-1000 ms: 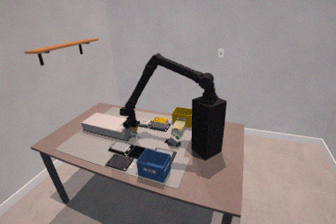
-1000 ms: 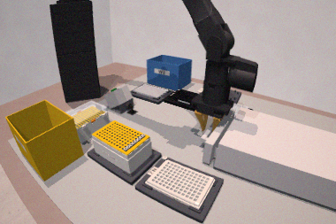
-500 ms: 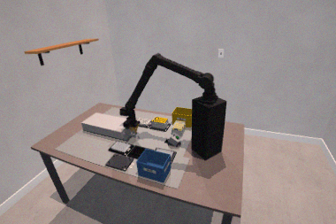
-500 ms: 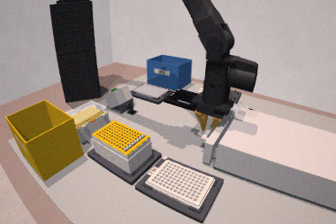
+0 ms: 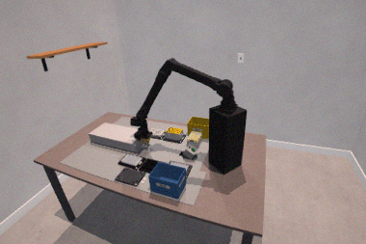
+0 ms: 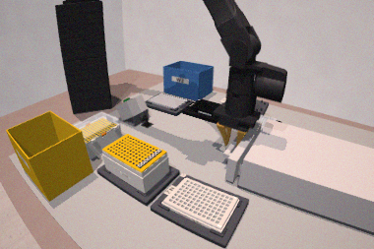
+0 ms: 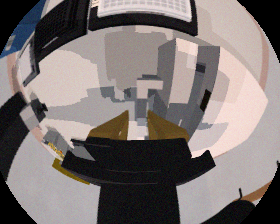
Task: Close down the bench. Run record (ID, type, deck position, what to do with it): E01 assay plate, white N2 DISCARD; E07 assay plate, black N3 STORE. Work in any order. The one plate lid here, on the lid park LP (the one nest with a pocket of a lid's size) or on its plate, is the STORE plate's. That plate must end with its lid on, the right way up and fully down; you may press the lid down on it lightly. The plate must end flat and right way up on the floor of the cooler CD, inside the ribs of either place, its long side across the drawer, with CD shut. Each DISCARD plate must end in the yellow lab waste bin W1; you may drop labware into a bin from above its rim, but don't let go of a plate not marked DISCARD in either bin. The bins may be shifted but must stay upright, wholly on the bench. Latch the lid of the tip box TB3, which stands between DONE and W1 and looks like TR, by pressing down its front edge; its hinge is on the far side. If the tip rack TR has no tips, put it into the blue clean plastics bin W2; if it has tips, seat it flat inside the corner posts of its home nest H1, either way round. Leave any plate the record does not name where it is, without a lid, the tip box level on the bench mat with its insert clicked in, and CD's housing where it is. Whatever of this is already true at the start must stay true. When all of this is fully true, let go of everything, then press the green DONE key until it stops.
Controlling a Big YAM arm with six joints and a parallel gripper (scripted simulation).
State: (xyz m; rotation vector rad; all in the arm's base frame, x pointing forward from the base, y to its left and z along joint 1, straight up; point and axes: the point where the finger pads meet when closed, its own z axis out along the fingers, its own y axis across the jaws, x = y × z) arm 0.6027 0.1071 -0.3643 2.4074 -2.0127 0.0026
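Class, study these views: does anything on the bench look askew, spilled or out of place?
Nothing is spilled or tipped. One oddity: the cooler's drawer front seems to stand slightly proud of its housing, under the part-open, empty claw. The white plate and tip rack sit square in their nests.

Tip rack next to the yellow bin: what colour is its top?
The tip rack has a yellow-orange top dotted with holes, over a grey body; the exterior view shows it best.

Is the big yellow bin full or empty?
Empty, as far as the exterior view shows. The yellow bin stands upright with its top open, and only bare yellow walls show inside; the very bottom is hidden.
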